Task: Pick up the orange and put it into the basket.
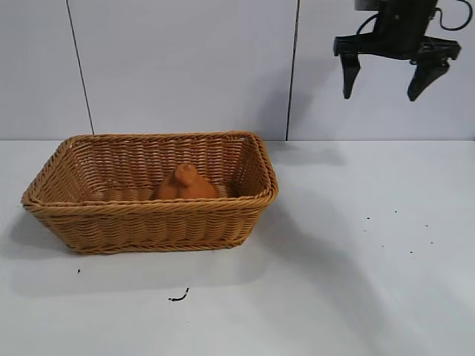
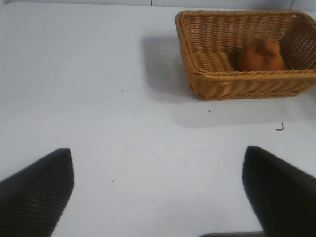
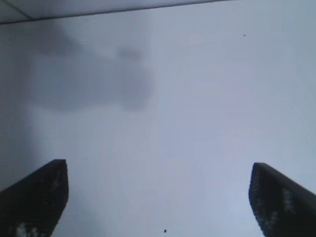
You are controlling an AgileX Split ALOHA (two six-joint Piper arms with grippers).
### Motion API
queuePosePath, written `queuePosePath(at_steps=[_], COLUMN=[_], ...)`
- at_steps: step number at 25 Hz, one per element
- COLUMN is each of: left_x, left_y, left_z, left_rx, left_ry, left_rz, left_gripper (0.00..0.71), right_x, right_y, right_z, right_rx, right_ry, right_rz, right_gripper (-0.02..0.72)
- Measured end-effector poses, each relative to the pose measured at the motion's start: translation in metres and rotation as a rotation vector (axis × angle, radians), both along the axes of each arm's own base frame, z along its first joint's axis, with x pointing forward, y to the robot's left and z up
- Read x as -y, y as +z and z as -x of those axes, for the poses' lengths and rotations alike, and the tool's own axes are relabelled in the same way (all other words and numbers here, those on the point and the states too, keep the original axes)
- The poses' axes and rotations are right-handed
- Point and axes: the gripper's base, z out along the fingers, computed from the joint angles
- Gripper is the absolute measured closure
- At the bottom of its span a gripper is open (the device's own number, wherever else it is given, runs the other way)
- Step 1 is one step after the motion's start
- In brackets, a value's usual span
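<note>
Right gripper [image 1: 384, 80] spread wide and empty, high above the table [image 1: 386, 259] and well apart from the wicker basket [image 1: 256, 204]; left gripper [image 2: 158, 190] likewise splayed over bare table, holding nothing. Orange [image 1: 185, 183] already inside the basket, near its middle, knob up. Probably only retreat left: best kept high, clear of the braided rim. No brand, label or writing readable anywhere.
</note>
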Motion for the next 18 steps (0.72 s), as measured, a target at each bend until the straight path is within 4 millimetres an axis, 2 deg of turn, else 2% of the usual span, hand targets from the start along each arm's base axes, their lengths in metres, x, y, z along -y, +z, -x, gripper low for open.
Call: queuePosePath(at_steps=[5,8,12,18], left_x=[0.0,0.0,0.0,0.0], left_y=[0.0,0.0,0.0,0.0], left_z=[0.0,0.0,0.0,0.0], left_rx=[0.0,0.0,0.0,0.0], left_ry=[0.0,0.0,0.0,0.0], left_rz=[0.0,0.0,0.0,0.0], left_gripper=[0.044,0.044,0.044,0.044], right_x=[-0.005,-0.008,-0.01,-0.008], right_y=[-0.008,-0.002,0.015,0.042], right_z=[0.02,0.039,0.074,0.148], right_rx=[-0.085,-0.117,-0.145,-0.172], right_ry=[0.016,0.035,0.072,0.107], right_rz=[-0.014,-0.03,-0.038,-0.031], right_gripper=[0.022,0.022,0.022,0.022])
